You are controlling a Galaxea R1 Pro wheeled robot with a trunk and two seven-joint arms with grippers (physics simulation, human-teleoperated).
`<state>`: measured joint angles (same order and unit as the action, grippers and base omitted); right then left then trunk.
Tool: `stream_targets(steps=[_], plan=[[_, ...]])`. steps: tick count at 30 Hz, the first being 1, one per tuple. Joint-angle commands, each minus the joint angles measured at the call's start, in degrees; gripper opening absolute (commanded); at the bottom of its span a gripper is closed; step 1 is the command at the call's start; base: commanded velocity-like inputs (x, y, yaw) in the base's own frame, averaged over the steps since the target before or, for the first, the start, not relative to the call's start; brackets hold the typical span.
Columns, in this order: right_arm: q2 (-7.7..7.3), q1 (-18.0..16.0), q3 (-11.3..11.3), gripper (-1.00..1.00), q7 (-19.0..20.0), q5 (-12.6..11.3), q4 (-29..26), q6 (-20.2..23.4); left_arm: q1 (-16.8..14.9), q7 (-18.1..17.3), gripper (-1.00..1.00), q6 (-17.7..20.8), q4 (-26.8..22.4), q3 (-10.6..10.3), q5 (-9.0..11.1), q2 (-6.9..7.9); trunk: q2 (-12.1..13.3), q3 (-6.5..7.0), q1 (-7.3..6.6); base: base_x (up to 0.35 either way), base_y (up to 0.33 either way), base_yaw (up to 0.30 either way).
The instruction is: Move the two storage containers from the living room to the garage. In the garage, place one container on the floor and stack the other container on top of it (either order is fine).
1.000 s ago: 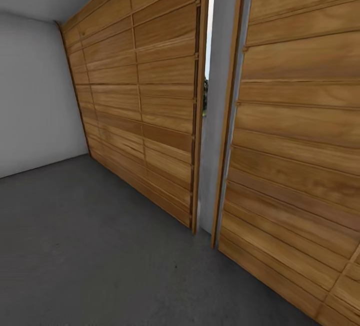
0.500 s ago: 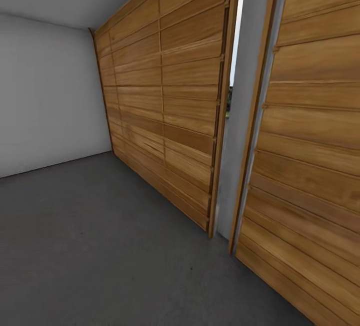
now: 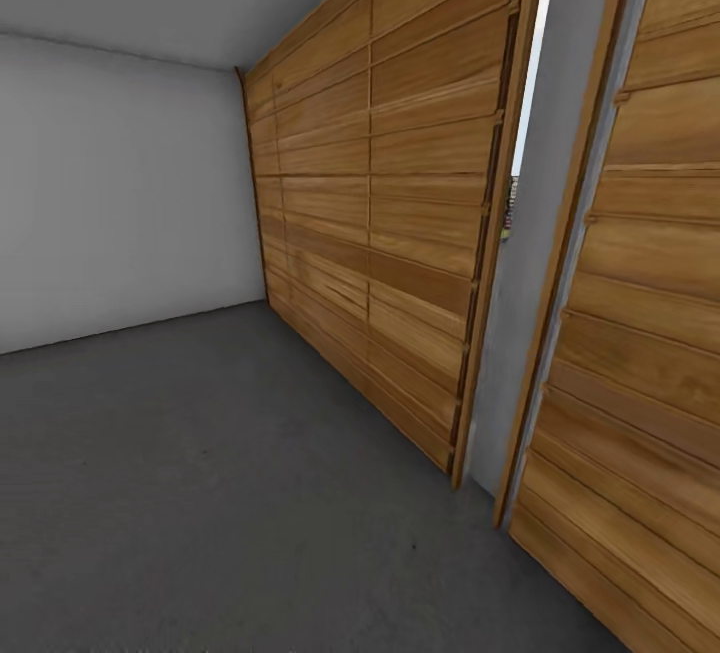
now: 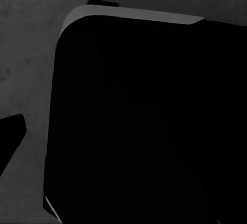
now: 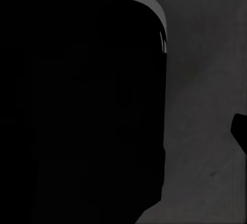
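I am in the garage, and the two storage containers are out of view. The head view looks over the dark grey concrete floor (image 3: 200, 493) toward a wide wood-slat door (image 3: 400, 233). In the left wrist view a big black rounded body (image 4: 144, 121) hangs over the floor (image 4: 25, 54), with a dark tip (image 4: 10, 131) at the frame's edge. The right wrist view has a similar black body (image 5: 82, 110) above the floor (image 5: 206, 131), and a dark tip (image 5: 240, 131) at its edge. Whether either gripper is open or shut I cannot tell.
A second slat door panel (image 3: 650, 333) stands close on the right. A grey post (image 3: 530, 333) with a thin bright slit separates the two panels. A plain white wall (image 3: 120, 203) closes the far left, with open floor in front of it.
The whole head view has slid rightward, so the camera has turned left. More of the white wall and floor shows now, and less of the right door panel.
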<state>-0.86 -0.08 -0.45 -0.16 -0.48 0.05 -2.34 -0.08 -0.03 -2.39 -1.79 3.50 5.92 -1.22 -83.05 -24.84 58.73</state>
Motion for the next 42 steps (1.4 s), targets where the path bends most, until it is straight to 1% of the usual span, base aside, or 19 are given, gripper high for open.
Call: stream_targets(steps=[1, 18, 42], plan=[[-0.01, -0.01, -0.06, 1.0, -0.02, -0.05, 0.0, -0.17, -0.01, 0.0, 1.0, -0.12, -0.02, 0.33, 0.4, -0.02, -0.03, -0.02, 0.0, 0.0, 0.0, 0.27], [-0.2, -0.01, -0.08, 1.0, -0.02, -0.04, -0.03, -0.33, -0.01, 0.01, 1.0, -0.15, -0.05, 0.6, 0.54, 0.08, -0.03, 0.51, 0.0, 0.0, 0.0, 0.27], [-0.03, -0.01, -0.16, 1.0, -0.02, 0.04, -0.05, -0.38, -0.01, 0.03, 1.0, -0.33, -0.05, 0.7, 0.5, -0.06, -0.03, 1.21, 0.0, 0.0, 0.0, 0.27]])
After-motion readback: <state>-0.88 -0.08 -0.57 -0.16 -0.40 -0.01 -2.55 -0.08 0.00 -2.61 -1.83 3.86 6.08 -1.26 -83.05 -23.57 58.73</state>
